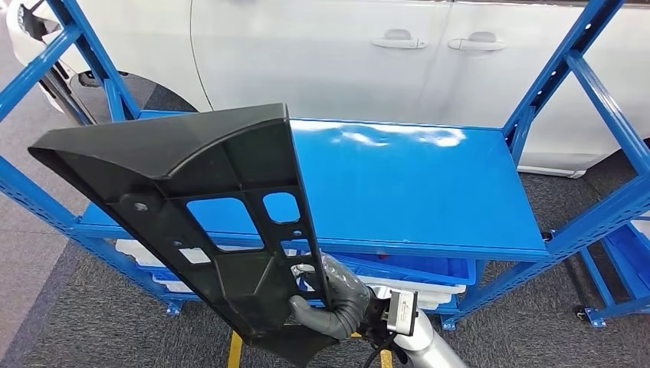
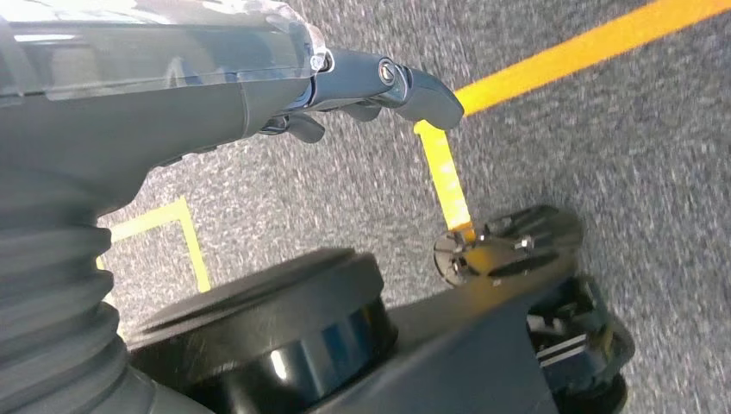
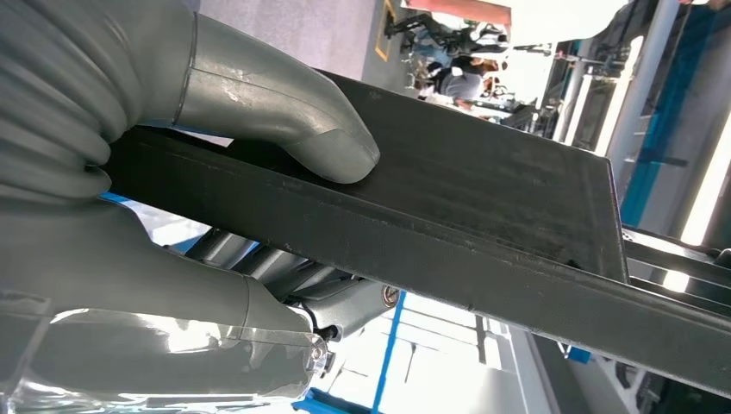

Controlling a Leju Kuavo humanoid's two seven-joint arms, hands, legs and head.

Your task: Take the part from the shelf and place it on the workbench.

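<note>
Black plastic, ribbed and pierced with cut-outs — that is the part [image 1: 192, 207], a long flat panel held up in the air in front of the blue shelf [image 1: 429, 192]. It leans over the near left portion of the shelf's top board without touching it, its wide end rising toward the shelf's left upright and its narrow end down by the near edge. The right hand [image 1: 333, 299] grips that narrow lower end: in the head view the grey thumb wraps the panel's edge from the near side, and in the right wrist view the thumb [image 3: 284, 112] presses on one face while darker fingers [image 3: 284, 276] press from the other, the part [image 3: 448, 224] clamped between them.

Beyond the shelf stands a white car [image 1: 345, 54] (two door handles show), close behind the far edge of the top board. White trays [image 1: 429, 287] sit on the shelf's lower level.

The left hand [image 2: 345, 86] hangs over grey carpet [image 2: 638, 147] marked with yellow tape lines [image 2: 586, 47] — its fingers are loosely curled and apart, holding nothing.
</note>
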